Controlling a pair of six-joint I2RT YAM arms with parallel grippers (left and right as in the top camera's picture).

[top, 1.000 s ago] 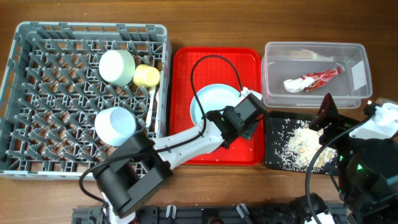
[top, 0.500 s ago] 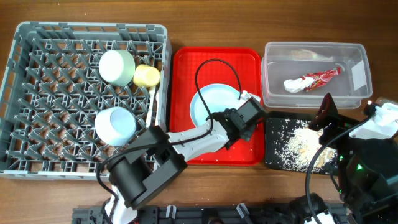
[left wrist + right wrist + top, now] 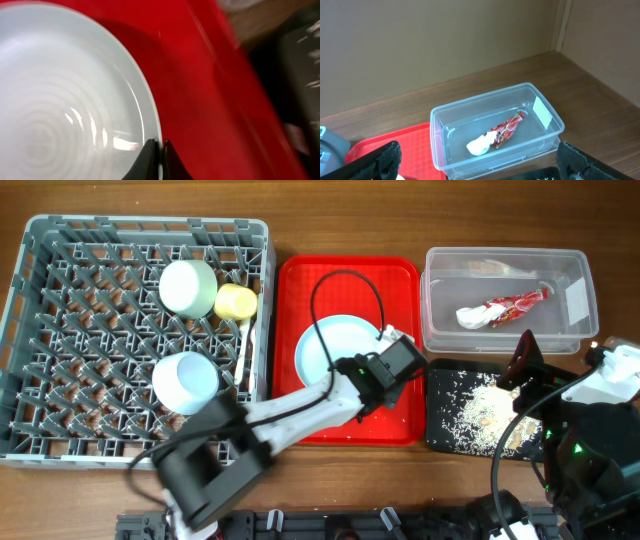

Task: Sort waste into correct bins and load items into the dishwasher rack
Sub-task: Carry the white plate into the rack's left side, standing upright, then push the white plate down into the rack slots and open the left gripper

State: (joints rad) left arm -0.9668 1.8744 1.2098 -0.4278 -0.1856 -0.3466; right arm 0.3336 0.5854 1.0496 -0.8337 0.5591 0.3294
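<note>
Gripping the plate at its right rim, the left gripper has its jaws pinched together on the thin edge. The plate is on the red tray, and I cannot tell whether it has left the tray floor yet. The step in hand looks like loading this last dish. The next move probably calls for a lift, a carry left to the rack, and a tilt to stand the plate between pegs.

The plate is pale blue, round and glossy, with faint concentric rings, so an edge pinch may let it swing or slip. The rack is grey plastic with a grid of upright pegs.

The right gripper hangs with jaws wide apart and empty, facing the clear tub holding a crumpled wrapper and napkin. Pale crumbs speckle the black tray.
</note>
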